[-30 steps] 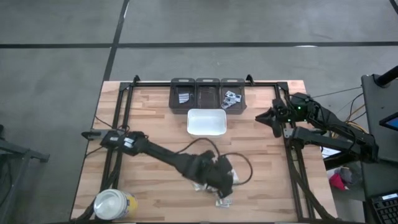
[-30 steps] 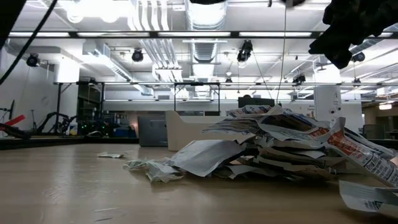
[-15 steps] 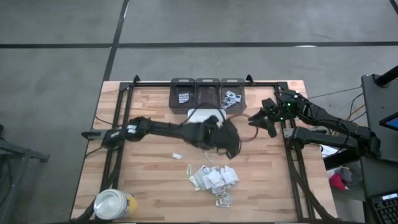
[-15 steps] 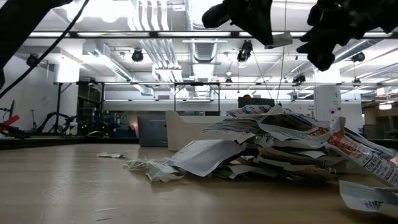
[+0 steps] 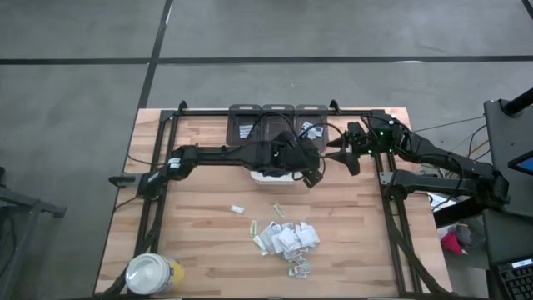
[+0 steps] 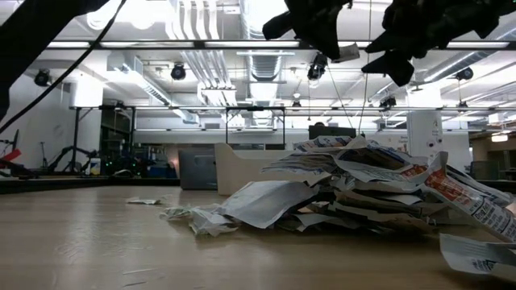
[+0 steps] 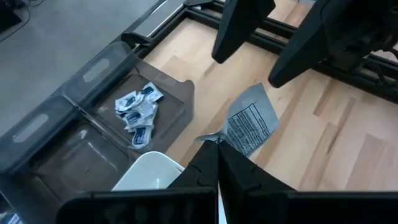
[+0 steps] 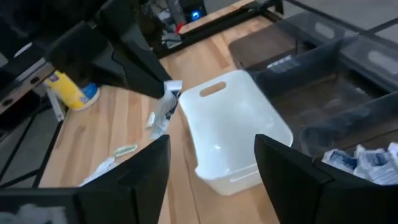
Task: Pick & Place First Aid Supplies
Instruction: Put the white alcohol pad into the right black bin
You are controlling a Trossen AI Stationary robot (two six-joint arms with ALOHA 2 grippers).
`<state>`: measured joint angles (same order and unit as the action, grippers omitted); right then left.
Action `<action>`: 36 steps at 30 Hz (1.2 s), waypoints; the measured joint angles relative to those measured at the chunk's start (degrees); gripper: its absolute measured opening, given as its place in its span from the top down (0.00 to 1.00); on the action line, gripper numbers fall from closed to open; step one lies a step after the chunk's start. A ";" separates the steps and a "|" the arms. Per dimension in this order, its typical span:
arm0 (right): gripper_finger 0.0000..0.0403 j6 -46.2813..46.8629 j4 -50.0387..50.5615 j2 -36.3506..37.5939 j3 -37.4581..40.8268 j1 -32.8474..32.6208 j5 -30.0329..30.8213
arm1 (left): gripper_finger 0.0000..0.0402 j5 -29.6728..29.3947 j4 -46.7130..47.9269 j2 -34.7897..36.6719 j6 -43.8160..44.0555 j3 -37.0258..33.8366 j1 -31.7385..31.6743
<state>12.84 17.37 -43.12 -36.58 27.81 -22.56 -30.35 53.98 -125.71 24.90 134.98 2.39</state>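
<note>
1. A yellow jar [image 5: 152, 272] with a white lid is seen at the table's near left corner.
2. A heap of first aid packets [image 5: 287, 239] is spread on the wooden table [image 5: 200, 242], with stray packets just beyond it.
3. Further back, a grey printed packet [image 7: 250, 124] is pinched between the closed fingers of the left gripper [image 5: 310, 173], held above the white tray [image 8: 233, 134].
4. Just beside it, the right gripper [image 5: 343, 156] is held with its fingers [image 8: 289, 177] spread apart.
5. At the far edge, three dark bins [image 5: 277, 119] are lined up; small packets [image 7: 138, 111] are seen in the right one.
</note>
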 joint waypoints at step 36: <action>0.38 0.80 -0.24 -11.83 -7.02 -0.34 -3.22 | 1.00 -2.76 5.58 0.37 -1.31 0.00 -1.12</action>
<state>13.64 17.13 -54.95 -43.60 27.47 -25.79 -33.10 59.55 -125.34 23.59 134.98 1.27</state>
